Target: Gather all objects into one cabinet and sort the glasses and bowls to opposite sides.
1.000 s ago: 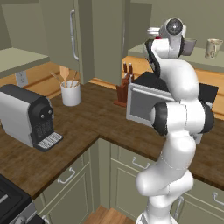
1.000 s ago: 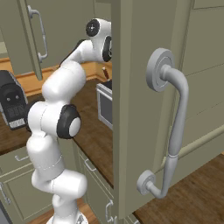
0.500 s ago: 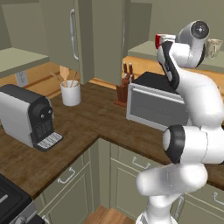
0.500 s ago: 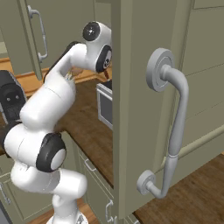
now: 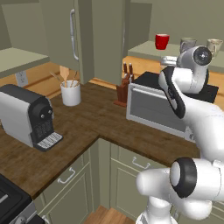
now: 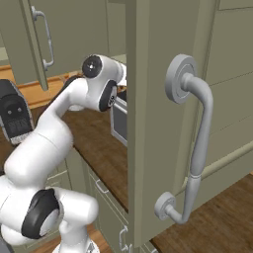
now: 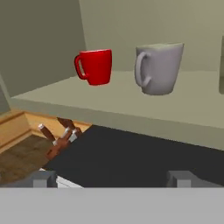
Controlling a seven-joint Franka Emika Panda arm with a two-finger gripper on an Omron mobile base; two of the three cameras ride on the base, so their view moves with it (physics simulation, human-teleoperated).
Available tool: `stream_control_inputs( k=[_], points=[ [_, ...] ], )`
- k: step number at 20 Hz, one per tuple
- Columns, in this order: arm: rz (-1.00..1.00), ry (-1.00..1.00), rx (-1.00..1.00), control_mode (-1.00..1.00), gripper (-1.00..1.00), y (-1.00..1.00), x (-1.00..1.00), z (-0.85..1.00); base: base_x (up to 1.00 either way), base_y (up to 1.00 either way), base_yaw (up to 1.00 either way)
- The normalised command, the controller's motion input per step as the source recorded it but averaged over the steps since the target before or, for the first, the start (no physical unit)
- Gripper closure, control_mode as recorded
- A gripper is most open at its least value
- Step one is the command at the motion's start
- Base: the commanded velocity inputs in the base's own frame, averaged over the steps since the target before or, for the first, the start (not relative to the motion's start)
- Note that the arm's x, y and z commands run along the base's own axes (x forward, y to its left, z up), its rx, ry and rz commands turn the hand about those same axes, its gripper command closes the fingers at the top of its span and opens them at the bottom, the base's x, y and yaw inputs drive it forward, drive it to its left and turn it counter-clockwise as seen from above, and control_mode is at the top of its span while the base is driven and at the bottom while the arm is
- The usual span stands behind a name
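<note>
Your pincer (image 7: pixel 112 179) stands wide open, holding nothing; red cup (image 7: pixel 95 66) and grey mug (image 7: pixel 158 68) sit apart on the cabinet shelf (image 7: pixel 131 103).

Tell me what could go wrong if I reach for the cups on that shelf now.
1. The red cup and grey mug stand close together on the shelf; the open tool closing on one could knock the other.
2. The tool hangs low over the dark oven top, below shelf level; driving straight ahead may hit the shelf edge.
3. The open cabinet door sits close beside the arm, so a wide swing could strike it.
</note>
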Motion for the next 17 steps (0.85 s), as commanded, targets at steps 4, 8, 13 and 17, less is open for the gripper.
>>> stream_control_inputs(
  k=[4, 8, 13, 17],
  points=[
    [0.0, 0.22, 0.28, -1.0, -1.0, 0.03, -1.0, -0.14, 0.0, 0.0, 0.0],
    [0.0, 0.12, 0.24, -1.0, -1.0, 0.05, -1.0, -0.32, 0.0, 0.0, 0.0],
    [0.0, 0.03, 0.18, -1.0, -1.0, 0.14, -1.0, -0.44, 0.0, 0.0, 0.0],
    [0.0, 0.0, 0.12, -1.0, -1.0, 0.24, -1.0, -0.51, 0.0, 0.0, 0.0]
  ],
)
